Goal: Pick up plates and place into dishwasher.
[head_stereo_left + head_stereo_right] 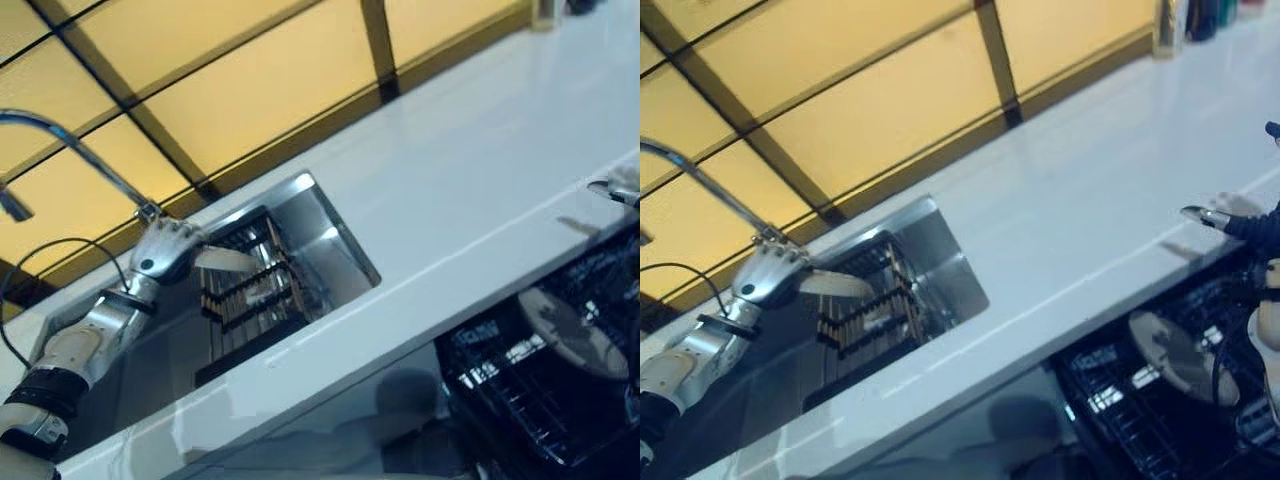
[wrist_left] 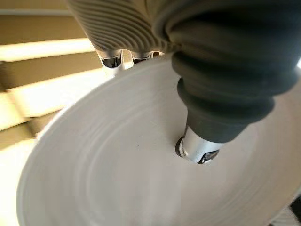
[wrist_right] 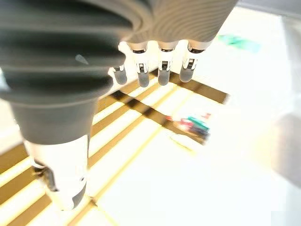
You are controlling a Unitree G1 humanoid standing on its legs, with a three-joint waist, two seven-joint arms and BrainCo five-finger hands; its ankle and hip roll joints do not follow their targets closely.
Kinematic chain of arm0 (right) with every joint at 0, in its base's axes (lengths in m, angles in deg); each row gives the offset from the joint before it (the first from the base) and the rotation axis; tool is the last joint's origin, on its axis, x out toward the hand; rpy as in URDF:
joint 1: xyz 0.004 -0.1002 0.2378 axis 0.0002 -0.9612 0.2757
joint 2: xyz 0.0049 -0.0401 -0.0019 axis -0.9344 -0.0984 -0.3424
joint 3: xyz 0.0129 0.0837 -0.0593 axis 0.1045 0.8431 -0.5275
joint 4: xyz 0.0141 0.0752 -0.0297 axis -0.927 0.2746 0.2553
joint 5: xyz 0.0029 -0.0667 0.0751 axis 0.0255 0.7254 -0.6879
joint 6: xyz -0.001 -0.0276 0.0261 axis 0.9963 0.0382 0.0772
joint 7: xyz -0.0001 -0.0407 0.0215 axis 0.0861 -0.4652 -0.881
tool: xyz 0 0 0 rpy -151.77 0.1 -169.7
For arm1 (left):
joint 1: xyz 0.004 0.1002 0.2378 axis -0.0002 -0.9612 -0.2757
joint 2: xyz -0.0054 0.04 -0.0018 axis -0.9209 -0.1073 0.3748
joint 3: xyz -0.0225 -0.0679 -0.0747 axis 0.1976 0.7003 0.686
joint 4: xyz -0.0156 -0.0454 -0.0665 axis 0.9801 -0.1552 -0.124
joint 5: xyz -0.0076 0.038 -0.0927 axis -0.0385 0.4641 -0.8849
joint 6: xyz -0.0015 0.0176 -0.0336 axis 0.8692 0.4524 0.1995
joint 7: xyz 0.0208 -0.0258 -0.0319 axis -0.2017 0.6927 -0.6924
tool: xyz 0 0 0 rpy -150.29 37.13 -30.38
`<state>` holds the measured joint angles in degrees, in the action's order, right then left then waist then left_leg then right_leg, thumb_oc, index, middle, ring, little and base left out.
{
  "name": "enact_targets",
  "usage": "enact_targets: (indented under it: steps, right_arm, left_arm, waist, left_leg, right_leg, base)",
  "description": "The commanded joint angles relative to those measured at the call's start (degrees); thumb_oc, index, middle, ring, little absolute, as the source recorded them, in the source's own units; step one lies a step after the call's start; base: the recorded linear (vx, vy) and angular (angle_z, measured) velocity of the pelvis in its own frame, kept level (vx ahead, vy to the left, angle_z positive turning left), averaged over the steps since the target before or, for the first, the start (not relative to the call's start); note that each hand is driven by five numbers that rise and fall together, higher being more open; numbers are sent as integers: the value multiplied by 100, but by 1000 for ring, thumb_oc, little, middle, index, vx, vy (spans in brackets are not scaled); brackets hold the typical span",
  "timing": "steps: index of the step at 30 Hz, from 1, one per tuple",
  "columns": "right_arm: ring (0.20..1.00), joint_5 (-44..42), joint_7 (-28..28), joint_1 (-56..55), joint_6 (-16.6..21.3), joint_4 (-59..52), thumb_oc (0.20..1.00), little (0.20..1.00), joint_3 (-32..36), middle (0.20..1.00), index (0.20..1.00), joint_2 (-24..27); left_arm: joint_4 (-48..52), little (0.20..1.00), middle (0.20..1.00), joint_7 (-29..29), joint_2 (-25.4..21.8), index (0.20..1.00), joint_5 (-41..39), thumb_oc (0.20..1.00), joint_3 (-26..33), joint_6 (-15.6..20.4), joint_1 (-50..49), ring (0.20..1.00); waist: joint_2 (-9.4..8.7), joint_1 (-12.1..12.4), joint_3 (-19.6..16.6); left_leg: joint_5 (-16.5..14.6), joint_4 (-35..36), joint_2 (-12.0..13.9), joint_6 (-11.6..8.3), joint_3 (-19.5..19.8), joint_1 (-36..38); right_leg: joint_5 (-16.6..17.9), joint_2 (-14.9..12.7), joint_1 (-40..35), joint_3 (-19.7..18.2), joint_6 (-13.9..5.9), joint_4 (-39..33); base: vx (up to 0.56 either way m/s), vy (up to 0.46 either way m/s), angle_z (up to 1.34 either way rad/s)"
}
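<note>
Left robot hand [image 1: 165, 252] curled on plate [image 1: 226, 260] over sink [image 1: 330, 240] | right robot hand [image 3: 141, 52] fingers straight, empty

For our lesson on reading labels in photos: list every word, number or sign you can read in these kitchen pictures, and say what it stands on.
None can be read.
Bottles at the far end of the worktop: any print too small and blurred.
Coloured packet in the right wrist view: blurred, unreadable.
Plate in the left hand: plain white, no marks.
</note>
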<state>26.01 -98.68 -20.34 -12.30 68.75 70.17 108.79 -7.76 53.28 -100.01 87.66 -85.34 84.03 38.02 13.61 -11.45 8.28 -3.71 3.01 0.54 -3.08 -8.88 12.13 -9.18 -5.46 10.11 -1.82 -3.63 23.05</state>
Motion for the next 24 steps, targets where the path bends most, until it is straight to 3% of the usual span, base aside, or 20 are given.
enact_targets:
  steps: [1,7,14,19,24]
  right_arm:
    - [1000,34,-471,277,505,-257,1000,1000,-84,1000,1000,-279]
    - [1000,45,-489,734,649,-454,1000,1000,-391,1000,1000,-402]
    - [1000,-197,-156,1248,760,-436,1000,1000,-966,1000,1000,-334]
    - [1000,-210,373,1816,617,-696,1000,1000,-1558,1000,1000,-499]
    - [1000,-65,943,2415,358,-780,1000,1000,-2447,1000,1000,-797]
  left_arm:
    - [269,200,200,18,-665,200,-1376,200,886,-137,-114,200]
    - [931,200,200,-437,-308,200,-1781,200,1530,-17,-210,200]
    - [1494,200,200,-1113,-217,200,-2850,200,1679,64,16,200]
    - [2159,200,200,-1976,519,200,-3956,200,1520,167,261,200]
    - [2666,200,200,-2713,1471,200,-4962,200,1080,30,472,200]
  waist:
    - [-629,295,-504]
    - [-963,613,-639]
    - [-1159,876,-734]
    - [-1281,1055,-763]
    - [-1384,1207,-819]
  left_leg:
    - [-291,-218,-221,190,223,-385]
    - [-249,-141,-102,187,367,-419]
    - [-194,-104,-36,181,487,-468]
    - [-118,-87,-26,186,636,-536]
    - [-113,-84,-24,190,738,-565]
  right_leg:
    - [621,87,-1337,171,-277,-2285]
    - [632,150,-1412,334,-283,-2336]
    - [614,152,-1471,516,-283,-2351]
    - [633,148,-1486,639,-256,-2352]
    - [616,122,-1517,741,-252,-2358]
  base:
    - [-115,-142,14]
    - [-72,-60,17]
    - [-48,-14,13]
    - [-37,-8,16]
    - [-9,0,5]
